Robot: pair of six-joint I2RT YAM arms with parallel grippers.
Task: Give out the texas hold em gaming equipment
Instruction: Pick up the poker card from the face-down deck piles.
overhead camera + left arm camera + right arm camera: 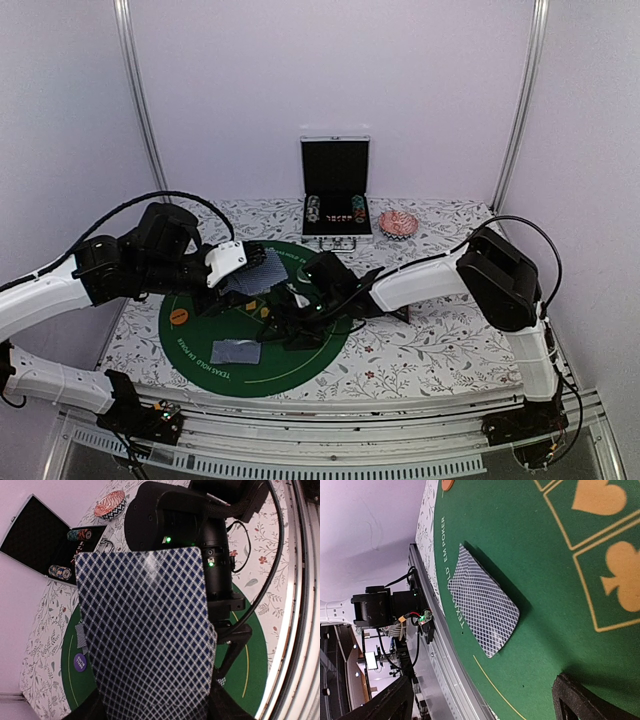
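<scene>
the left gripper hung over the left half of the round green mat. its jaws were partly closed on a stack of cards with blue diamond backs. in the left wrist view that stack filled the middle of the picture, back toward the camera and slightly fanned at its lower right edge. the fingers that gripped it showed at the bottom on either side.

the right gripper reached in from the right side of the table to a spot low over the middle of the mat. its jaws were spread wide with nothing between them. in the right wrist view only the dark fingertips showed at the bottom, well apart from each other.

a pair of cards lay face down and flat on the felt, one overlapping the other. it sat close to the near edge of the mat, beside the printed lettering and left of that edge's middle, touched by neither gripper.

an orange disc lay by the mat's left edge, and a purple disc lay on the felt near it.

at the table's back edge an open silver case stood with its lid up and rows of chips in its tray. a red-patterned bowl sat just beside it on the right.
</scene>
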